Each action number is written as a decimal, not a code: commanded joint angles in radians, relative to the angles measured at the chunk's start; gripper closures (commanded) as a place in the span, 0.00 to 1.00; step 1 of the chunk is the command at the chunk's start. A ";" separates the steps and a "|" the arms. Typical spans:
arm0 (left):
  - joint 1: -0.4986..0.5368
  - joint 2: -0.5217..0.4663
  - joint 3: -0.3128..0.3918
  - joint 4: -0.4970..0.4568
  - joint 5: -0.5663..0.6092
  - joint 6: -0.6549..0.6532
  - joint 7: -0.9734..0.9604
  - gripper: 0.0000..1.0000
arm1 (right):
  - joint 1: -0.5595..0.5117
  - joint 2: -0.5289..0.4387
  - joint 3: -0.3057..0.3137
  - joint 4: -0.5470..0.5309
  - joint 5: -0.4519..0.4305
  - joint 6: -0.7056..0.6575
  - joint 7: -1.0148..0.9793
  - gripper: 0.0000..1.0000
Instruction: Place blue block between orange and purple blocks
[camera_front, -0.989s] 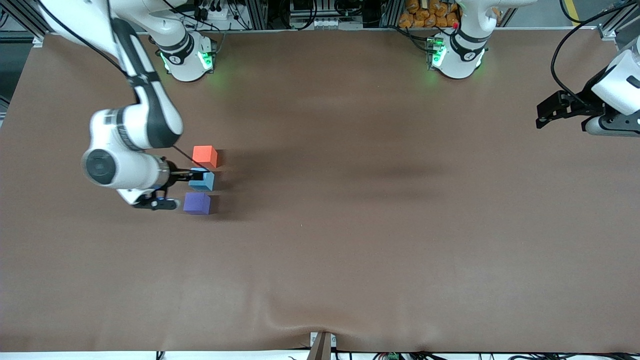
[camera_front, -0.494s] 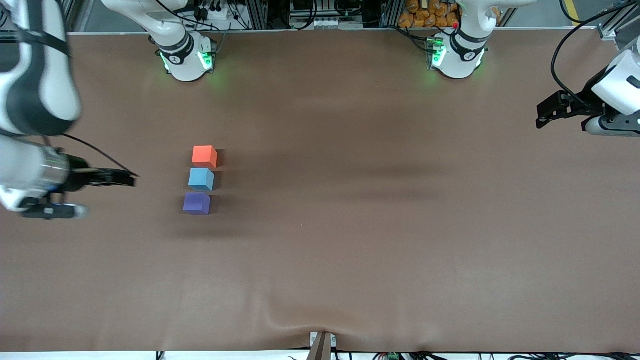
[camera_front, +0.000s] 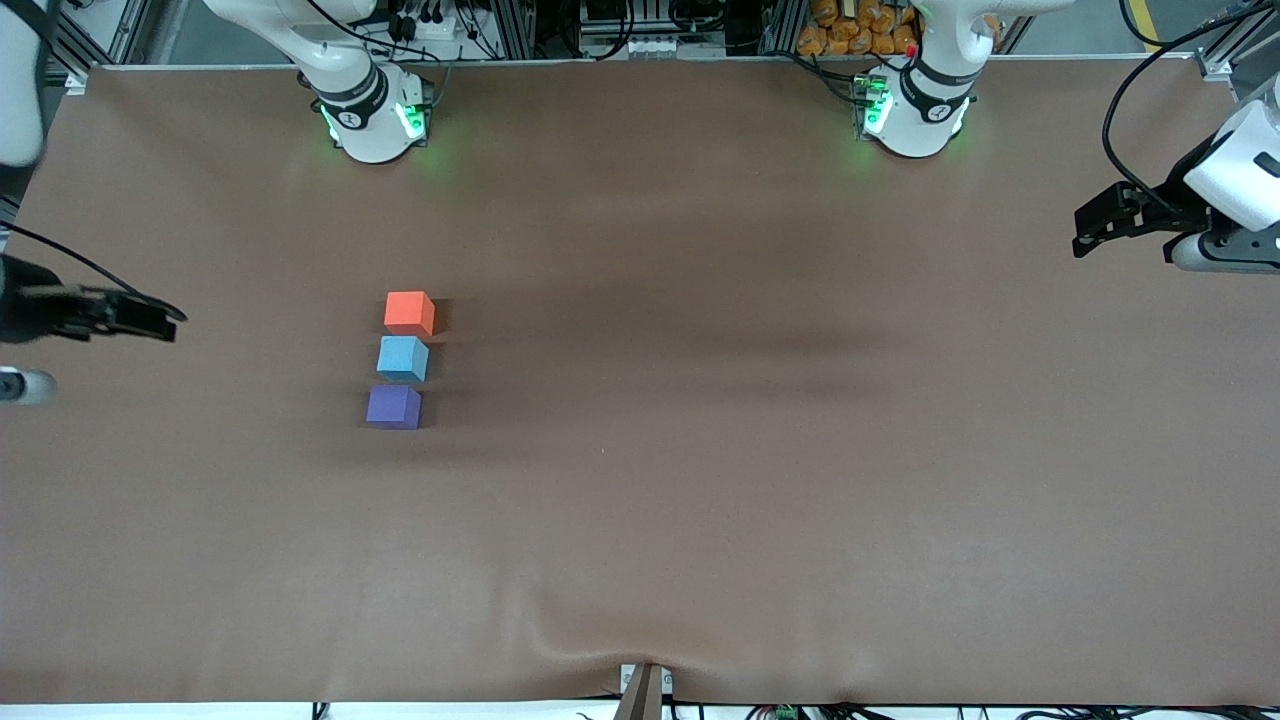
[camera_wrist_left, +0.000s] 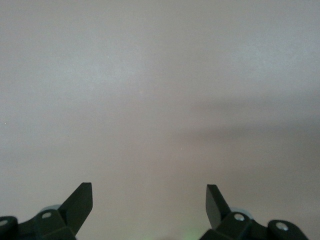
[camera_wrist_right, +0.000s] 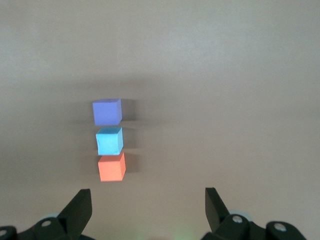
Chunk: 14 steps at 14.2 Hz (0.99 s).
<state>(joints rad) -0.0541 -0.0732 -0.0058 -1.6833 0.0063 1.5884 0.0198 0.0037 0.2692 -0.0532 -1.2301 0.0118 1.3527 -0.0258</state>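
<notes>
Blue block (camera_front: 403, 358) between orange block (camera_front: 409, 312) and purple block (camera_front: 393, 407), well clear of right jaws, both jaws wide open, empty

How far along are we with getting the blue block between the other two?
It looks done: the blue block sits on the table between the orange block and the purple block, in one row. Nothing is in hand: the right gripper hangs off to the side, jaws open; the left gripper waits, open. Nothing seems left.
</notes>
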 joint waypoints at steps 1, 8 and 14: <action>0.011 0.001 -0.005 0.002 -0.016 0.007 0.014 0.00 | -0.007 -0.111 0.006 -0.024 -0.024 -0.035 0.033 0.00; 0.011 0.007 -0.003 0.005 -0.016 0.007 0.012 0.00 | -0.033 -0.335 0.006 -0.336 -0.045 0.117 -0.032 0.00; 0.010 0.007 -0.003 0.007 -0.016 0.007 0.012 0.00 | -0.048 -0.321 0.007 -0.312 -0.050 0.126 -0.037 0.00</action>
<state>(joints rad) -0.0529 -0.0688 -0.0054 -1.6839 0.0063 1.5886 0.0198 -0.0279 -0.0344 -0.0618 -1.5271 -0.0329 1.4656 -0.0505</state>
